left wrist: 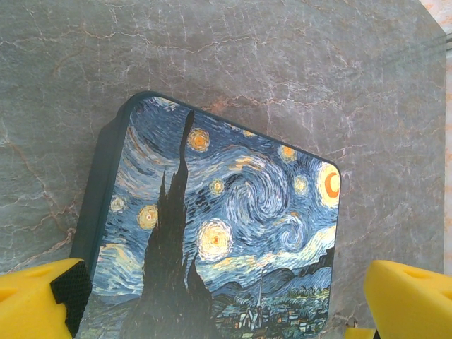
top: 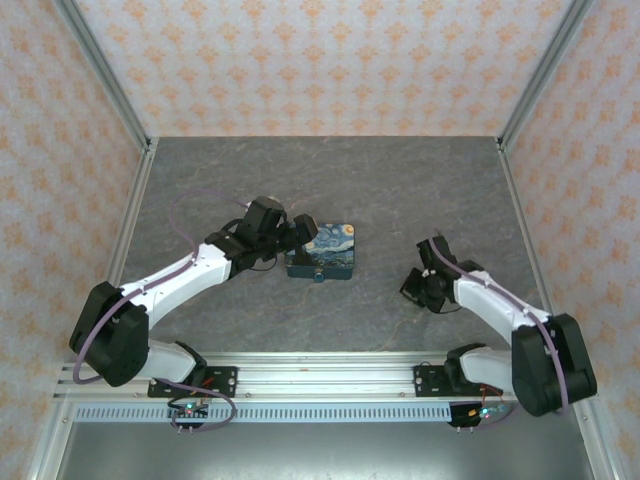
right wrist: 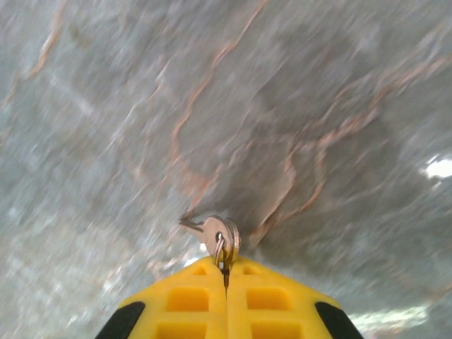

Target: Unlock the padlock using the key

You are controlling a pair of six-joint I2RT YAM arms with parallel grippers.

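The right gripper (right wrist: pixel 226 274) has its yellow fingers (right wrist: pixel 187 300) pressed flat together. Pinched at their tips is the key (right wrist: pixel 214 232), a small silvery thing with its ring caught in the seam and its blade poking out to the left over the grey marbled table (top: pixel 400 190). The stone behind it is smeared with blur in the wrist view. From above, that arm sits on the right side of the table, well apart from the box (top: pixel 325 248), the blue-and-yellow Starry Night tin lying near the middle. The padlock (top: pixel 321 276) is the tiny dark teal piece at the box's near edge, about halfway along it, too small from up there to tell whether its shackle is closed. The left gripper (top: pixel 300 236) is at the box's left end, its jaws spread wide and holding nothing, the painted lid below them. In its own wrist view one yellow finger sits just beside the lid's corner and the other is off past the opposite side. Whether that finger touches the box I cannot tell.
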